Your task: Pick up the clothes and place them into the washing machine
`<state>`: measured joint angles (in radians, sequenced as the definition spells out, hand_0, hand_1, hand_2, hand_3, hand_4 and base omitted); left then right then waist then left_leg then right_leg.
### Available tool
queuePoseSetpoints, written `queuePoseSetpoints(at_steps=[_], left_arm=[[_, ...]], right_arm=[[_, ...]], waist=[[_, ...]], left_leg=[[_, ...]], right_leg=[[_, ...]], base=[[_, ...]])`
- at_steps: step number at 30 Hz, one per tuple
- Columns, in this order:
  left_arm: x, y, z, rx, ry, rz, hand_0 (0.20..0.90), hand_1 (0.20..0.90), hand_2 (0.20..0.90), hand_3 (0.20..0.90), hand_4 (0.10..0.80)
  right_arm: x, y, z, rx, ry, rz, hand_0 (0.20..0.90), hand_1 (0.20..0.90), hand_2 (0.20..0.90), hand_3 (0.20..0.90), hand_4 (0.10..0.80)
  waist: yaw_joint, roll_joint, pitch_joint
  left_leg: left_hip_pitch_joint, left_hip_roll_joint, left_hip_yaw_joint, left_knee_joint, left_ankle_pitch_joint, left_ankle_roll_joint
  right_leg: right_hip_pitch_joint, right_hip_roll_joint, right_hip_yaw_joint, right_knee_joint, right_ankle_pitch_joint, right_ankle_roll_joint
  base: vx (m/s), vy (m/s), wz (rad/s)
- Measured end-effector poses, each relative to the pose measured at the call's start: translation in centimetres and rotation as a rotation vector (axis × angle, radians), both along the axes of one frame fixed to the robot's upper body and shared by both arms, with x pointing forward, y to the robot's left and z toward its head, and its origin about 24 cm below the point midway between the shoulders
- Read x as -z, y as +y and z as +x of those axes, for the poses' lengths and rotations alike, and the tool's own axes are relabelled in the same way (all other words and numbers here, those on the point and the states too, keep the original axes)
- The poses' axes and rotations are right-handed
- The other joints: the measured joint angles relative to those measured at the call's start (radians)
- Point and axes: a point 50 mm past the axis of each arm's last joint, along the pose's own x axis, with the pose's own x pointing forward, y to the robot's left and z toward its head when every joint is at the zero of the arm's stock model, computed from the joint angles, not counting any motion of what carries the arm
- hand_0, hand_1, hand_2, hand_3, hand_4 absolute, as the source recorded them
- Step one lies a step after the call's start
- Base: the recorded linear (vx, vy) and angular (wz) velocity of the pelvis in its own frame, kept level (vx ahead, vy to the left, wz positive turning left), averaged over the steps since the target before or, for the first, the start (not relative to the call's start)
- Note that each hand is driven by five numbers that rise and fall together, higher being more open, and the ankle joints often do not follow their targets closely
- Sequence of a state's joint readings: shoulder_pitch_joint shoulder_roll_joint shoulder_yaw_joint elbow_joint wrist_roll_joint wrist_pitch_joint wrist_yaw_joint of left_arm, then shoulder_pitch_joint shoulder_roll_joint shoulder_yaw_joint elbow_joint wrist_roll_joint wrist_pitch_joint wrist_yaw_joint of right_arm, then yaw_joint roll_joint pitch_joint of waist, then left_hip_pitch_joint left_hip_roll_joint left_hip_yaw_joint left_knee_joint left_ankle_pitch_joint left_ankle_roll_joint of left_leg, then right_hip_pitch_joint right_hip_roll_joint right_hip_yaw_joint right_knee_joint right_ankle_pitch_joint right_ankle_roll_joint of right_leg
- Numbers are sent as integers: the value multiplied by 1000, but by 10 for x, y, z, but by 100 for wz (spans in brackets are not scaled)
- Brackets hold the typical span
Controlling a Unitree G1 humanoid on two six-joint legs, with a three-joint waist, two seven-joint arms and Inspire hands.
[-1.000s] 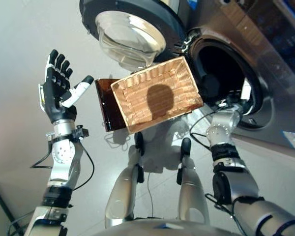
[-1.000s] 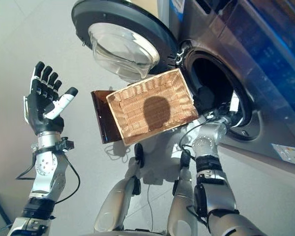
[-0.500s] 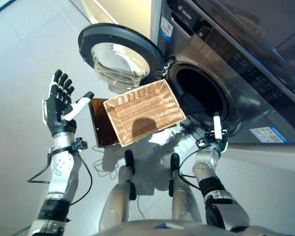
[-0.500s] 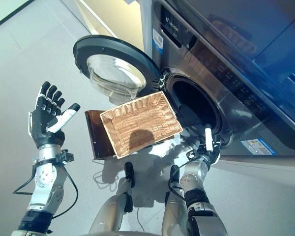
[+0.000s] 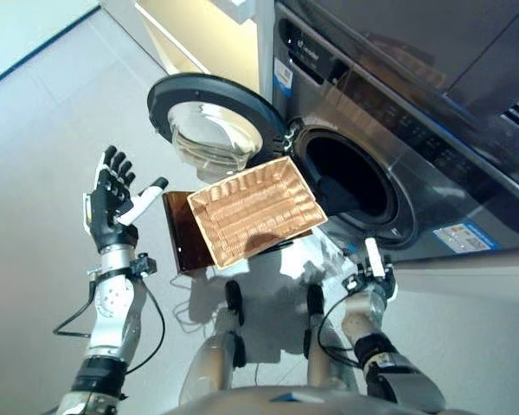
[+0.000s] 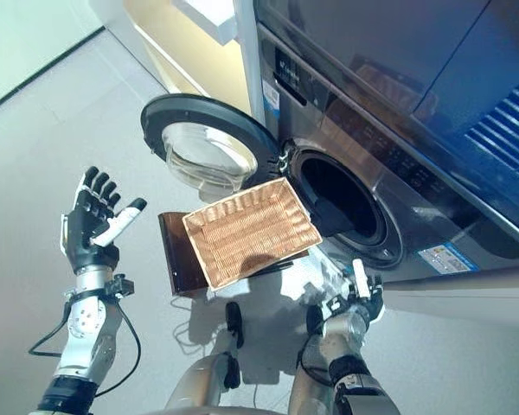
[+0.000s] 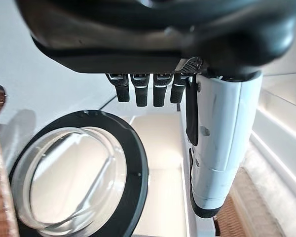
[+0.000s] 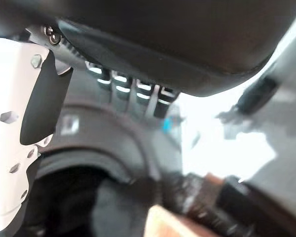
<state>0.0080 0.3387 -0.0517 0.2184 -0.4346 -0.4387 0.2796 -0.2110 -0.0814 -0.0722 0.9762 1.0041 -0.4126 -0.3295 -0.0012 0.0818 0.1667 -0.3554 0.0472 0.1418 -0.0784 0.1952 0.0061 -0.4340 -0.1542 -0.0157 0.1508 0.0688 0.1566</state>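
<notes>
The washing machine [image 5: 398,112] stands with its round door [image 5: 212,130] swung open to the left. A dark garment [image 6: 329,212] lies in the mouth of the drum [image 5: 346,177] and also shows in the right wrist view [image 8: 113,197]. In front of the opening an empty wicker basket [image 5: 255,212] sits on a brown stand [image 5: 177,233]. My right hand [image 5: 372,270] hangs below the drum's rim, fingers straight, nothing in it. My left hand [image 5: 112,199] is raised left of the basket, open and empty; past its fingers [image 7: 138,91] the door's glass [image 7: 74,173] shows.
A cream cabinet [image 5: 199,43] stands behind the door at the back. Grey floor [image 5: 43,130] spreads to the left of the machine. The basket and its stand sit right below the open door.
The camera has tilted up, so the whole scene sits lower and smaller. My right hand has come back out of the drum's mouth and down. The left hand stays raised.
</notes>
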Motion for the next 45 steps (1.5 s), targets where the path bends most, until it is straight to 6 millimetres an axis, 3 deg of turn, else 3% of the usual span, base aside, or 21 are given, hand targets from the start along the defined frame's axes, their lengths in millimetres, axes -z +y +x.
queuePoseSetpoints(at_steps=[4,10,16,22,27,32,35,36,38,39,40,41,45], left_arm=[[35,-1,-12,30,169,25,900,900,900,900,800],[93,2,-40,57,479,92,900,900,900,900,800],[145,18,-86,42,823,162,900,900,900,900,800],[183,13,-134,63,1134,163,900,900,900,900,800],[196,5,-157,125,1278,179,900,900,900,900,800],[201,5,-168,181,1352,201,900,900,900,900,800],[202,5,-170,188,1366,199,900,900,900,900,800],[202,4,-168,190,1364,199,900,900,900,900,800],[201,4,-162,193,1353,201,900,900,900,900,800],[201,2,-160,201,1352,196,900,900,900,900,800],[202,-1,-163,209,1361,184,900,900,900,900,800],[203,-3,-166,212,1373,177,900,900,900,900,800],[202,1,-163,209,1367,187,900,900,900,900,800]], right_arm=[[26,-3,-34,-91,206,-39,900,900,900,900,800],[44,-13,-77,-208,400,-121,900,900,900,900,800],[53,-12,-93,-463,553,-244,900,900,900,900,800],[60,-11,-109,-823,719,-421,900,900,900,900,800],[67,-8,-129,-1005,821,-471,900,900,900,900,800],[71,-13,-150,-1057,925,-440,900,900,900,900,800],[71,-14,-153,-1061,929,-433,900,900,900,900,800],[72,-14,-154,-1068,928,-425,900,900,900,900,800],[73,-11,-156,-1074,931,-412,900,900,900,900,800],[72,-12,-154,-1077,933,-418,900,900,900,900,800],[71,-16,-150,-1083,930,-439,900,900,900,900,800],[70,-17,-149,-1095,930,-451,900,900,900,900,800],[73,-7,-154,-1123,927,-417,900,900,900,900,800]], waist=[[-15,-11,-24],[-26,-47,-57],[-46,-80,-121],[-53,-71,-175],[-50,-91,-196],[-67,-103,-214],[-66,-103,-217],[-67,-104,-219],[-71,-136,-221],[-62,-144,-215],[-62,-133,-218],[-65,-115,-231],[-69,-127,-233]], left_leg=[[38,11,-11,0,-9,-3],[130,33,-15,-3,-22,-16],[184,45,-2,-7,-31,-23],[228,45,28,-7,-48,-26],[264,44,70,-8,-58,-22],[292,45,70,-8,-59,-22],[292,47,72,-8,-65,-22],[283,48,70,-8,-72,-28],[279,29,77,3,-117,-92],[279,12,79,63,-127,-80],[289,19,73,67,-157,-83],[315,8,72,-1,-135,-26],[319,16,68,-9,-135,-25]], right_leg=[[51,10,-10,-15,-8,-3],[165,24,-24,-56,-9,-13],[232,36,-21,-106,6,-23],[274,36,4,-149,17,-22],[288,34,35,-160,33,-21],[320,34,35,-170,39,-18],[320,34,33,-172,40,-17],[319,35,31,-174,39,-17],[307,10,32,-191,36,-24],[305,-9,39,-190,39,-22],[305,-1,42,-194,41,-19],[320,-3,41,-216,58,4],[321,2,28,-224,65,14]], base=[[53,25,3],[70,40,1],[59,62,-7],[13,71,-15],[9,50,-25],[25,42,-5],[4,18,-8],[21,16,15],[14,16,14],[7,9,-16],[8,11,-28],[8,8,-10],[5,2,2]])
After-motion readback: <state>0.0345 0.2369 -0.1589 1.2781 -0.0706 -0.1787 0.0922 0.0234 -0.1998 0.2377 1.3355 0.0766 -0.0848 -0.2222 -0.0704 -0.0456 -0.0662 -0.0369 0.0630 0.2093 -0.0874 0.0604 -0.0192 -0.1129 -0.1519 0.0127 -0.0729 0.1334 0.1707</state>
